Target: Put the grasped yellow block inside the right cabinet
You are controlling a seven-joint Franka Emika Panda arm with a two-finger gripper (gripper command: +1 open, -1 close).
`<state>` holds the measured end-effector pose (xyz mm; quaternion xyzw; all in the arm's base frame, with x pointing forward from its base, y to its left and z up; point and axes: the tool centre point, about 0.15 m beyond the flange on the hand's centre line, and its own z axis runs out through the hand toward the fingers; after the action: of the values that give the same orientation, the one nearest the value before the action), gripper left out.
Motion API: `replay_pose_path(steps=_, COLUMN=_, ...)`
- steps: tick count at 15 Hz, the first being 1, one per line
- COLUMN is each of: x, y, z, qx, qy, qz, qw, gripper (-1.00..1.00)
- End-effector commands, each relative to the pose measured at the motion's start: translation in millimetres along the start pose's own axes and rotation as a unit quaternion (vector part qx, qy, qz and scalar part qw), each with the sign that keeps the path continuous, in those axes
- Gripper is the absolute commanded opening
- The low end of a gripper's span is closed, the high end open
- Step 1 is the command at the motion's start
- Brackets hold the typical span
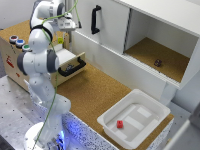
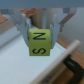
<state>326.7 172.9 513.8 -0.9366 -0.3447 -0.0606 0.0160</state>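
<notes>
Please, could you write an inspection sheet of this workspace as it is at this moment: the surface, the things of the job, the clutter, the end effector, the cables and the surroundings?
Surface: brown cork counter, bare between the drawer and the bin.
Job's things: yellow block held between the fingers, black marks on its faces; right cabinet open, its door slid to the exterior view's left.
Clutter: small dark object on the cabinet floor; red block in the white bin; wooden drawer pulled out.
End effector: end effector shut on the yellow block, above the drawer area.
Cables: green cable along the arm.
Surroundings: coloured buttons on the wooden box.
</notes>
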Motion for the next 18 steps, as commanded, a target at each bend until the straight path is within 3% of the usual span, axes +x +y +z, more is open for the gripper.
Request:
replay_pose_path(steps=1, x=-60, y=75, z=-8, qx=0.006, qy=0.087, qz=0.109, qw=0.99, gripper=-1.0)
replay_pose_path(steps=7, x=-101, y=180, z=-8, qx=-0.019, qy=0.084, qz=0.218, qw=0.972, gripper=-1.0)
replay_pose_path(steps=11, x=-133, y=242, z=14, qx=-0.002, qy=0.087, qz=0.226, qw=0.97, gripper=-1.0)
replay_pose_path(steps=18, x=-151, y=331, z=5, qx=-0.02, qy=0.14, qz=0.232, qw=0.962, gripper=-1.0)
